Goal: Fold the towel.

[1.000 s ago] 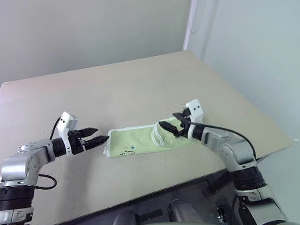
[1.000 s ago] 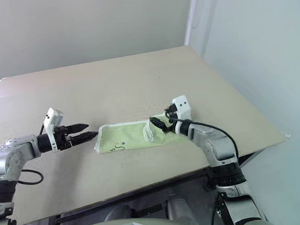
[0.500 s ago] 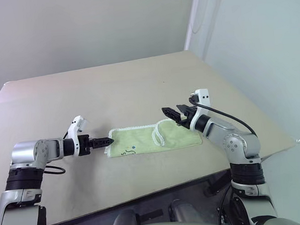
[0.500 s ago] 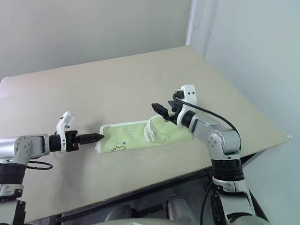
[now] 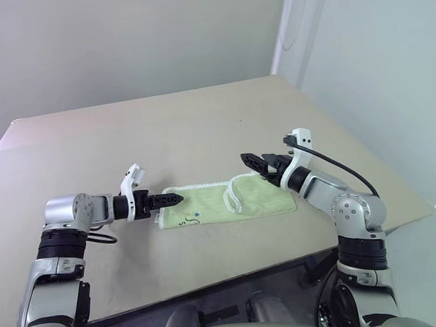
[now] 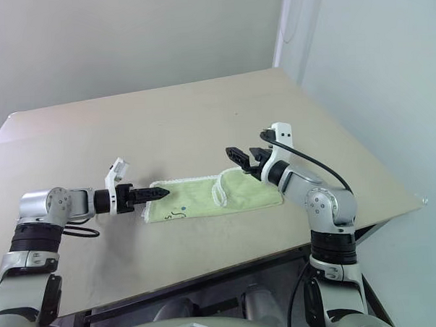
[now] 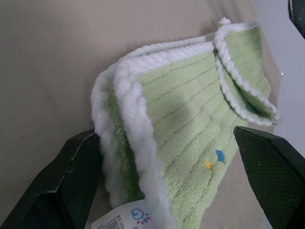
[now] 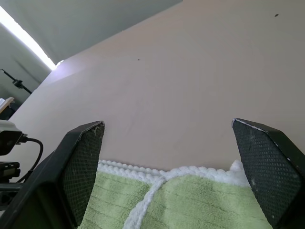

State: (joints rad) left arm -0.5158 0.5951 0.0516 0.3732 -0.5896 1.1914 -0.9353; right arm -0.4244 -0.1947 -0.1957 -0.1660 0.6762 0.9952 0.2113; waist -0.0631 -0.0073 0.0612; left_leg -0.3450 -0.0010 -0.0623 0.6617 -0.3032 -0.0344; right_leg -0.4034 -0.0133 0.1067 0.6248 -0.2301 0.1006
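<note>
The towel (image 5: 227,204) lies on the table (image 5: 166,137) as a long, pale green strip with white edging, folded in layers, with a white loop (image 5: 231,195) near its middle and a dark squiggle (image 5: 186,223) by its left end. My left gripper (image 5: 172,199) is open and low at that left end. In the left wrist view the layered corner (image 7: 143,119) sits between its fingers (image 7: 71,186). My right gripper (image 5: 251,162) is open and hovers just above the towel's far edge (image 8: 190,174) near the right end, holding nothing.
The towel lies close to the table's front edge (image 5: 230,268). The table's right corner (image 5: 428,206) is near my right arm. Bare tabletop stretches behind the towel up to the wall. A white tag (image 7: 128,218) hangs at the towel's left end.
My left gripper has moved right and down to the towel's left end and rolled. My right gripper has lifted off the towel near the loop and rolled, and now hovers over its far edge.
</note>
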